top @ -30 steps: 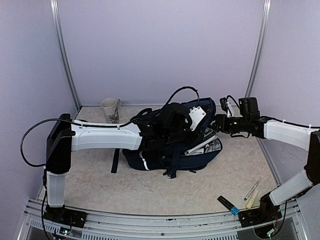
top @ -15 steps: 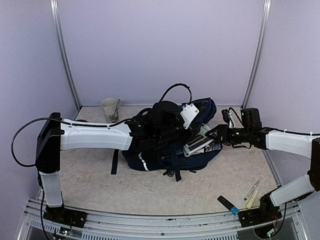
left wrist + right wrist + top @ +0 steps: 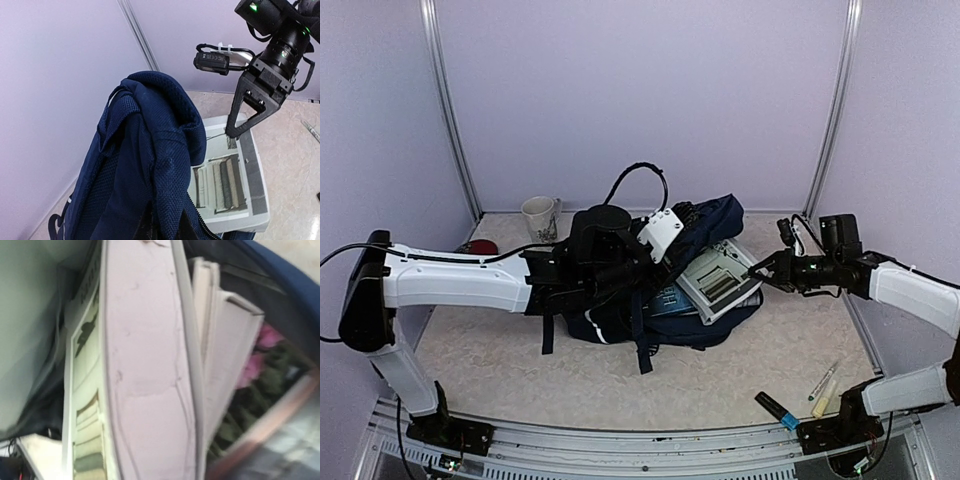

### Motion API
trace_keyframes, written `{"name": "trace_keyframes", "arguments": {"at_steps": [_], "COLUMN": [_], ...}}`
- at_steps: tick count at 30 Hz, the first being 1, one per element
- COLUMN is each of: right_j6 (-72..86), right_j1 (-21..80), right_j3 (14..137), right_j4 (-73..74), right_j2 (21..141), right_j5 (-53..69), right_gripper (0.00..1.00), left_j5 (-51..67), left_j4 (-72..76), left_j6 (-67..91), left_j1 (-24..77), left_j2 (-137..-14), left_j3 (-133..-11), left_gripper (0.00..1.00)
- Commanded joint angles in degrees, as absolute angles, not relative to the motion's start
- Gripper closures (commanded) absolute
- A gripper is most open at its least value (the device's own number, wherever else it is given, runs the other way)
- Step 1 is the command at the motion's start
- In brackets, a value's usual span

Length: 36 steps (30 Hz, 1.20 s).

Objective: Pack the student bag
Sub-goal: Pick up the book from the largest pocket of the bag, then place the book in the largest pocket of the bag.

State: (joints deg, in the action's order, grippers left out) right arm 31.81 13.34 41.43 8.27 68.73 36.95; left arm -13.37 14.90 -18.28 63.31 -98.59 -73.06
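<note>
Navy student bag point(image 3: 720, 215) lies mid-counter point(image 3: 620, 385), a bit toward the back edge, opening facing the R side. L pincer point(image 3: 686, 214) reaches over it from the L, jaws together, clamped on the navy fabric at the bag's top rim. In L wrist view that mesh-padded rim stands up from the frame's bottom.

Grey-white booklet point(image 3: 718, 280) sticks out of the opening, tilted, w/ a blue book point(image 3: 670, 300) beside it, partly inside. R pincer point(image 3: 758, 272) comes in from the R edge, tip touching the booklet's R edge. Can't tell if its jaws are apart or together: side-on in L wrist view, and R wrist view is blurred, showing only book edges.

Mug point(image 3: 540, 219) sits near the back L corner, red obj point(image 3: 480, 247) near it. Near the front R corner: black marker w/ blue end point(image 3: 775, 408) & 2 pens point(image 3: 825, 378).
</note>
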Motion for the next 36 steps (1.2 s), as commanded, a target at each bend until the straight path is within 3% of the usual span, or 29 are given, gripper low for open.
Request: {"name": "trace_keyframes", "arguments": {"at_steps": [1, 7, 12, 26, 31, 36], "right_j6": [24.32, 18.82, 13.57, 5.64, 8.85, 11.14], "right_j1": [11.07, 11.06, 11.14, 18.61, 19.33, 19.34], "right_j3": [43.04, 45.28, 51.24, 86.42, 91.97, 92.13], "right_j4": [22.86, 33.63, 40.76, 46.14, 42.45, 38.38], "right_j2": [65.33, 65.19, 69.89, 104.62, 108.38, 108.94], "right_j5": [40.60, 45.27, 42.34, 44.82, 44.42, 41.24], "right_gripper": [0.75, 0.75, 0.77, 0.69, 0.64, 0.47], "left_j5": [-15.36, -13.88, -14.79, -12.37, -11.18, -12.13], "left_j4": [18.84, 22.75, 25.66, 28.56, 28.92, 28.77], "left_j6": [-22.60, -25.15, -26.79, -30.94, -29.92, -29.21], "left_j1": [63.51, 65.78, 68.02, 69.89, 69.51, 68.90], "left_j2": [-92.47, -89.00, -87.83, -85.33, -85.77, -85.55], "left_j3": [-69.15, -65.06, -64.16, -65.75, -65.61, -64.76], "left_gripper": [1.00, 1.00, 1.00, 1.00, 1.00, 1.00]}}
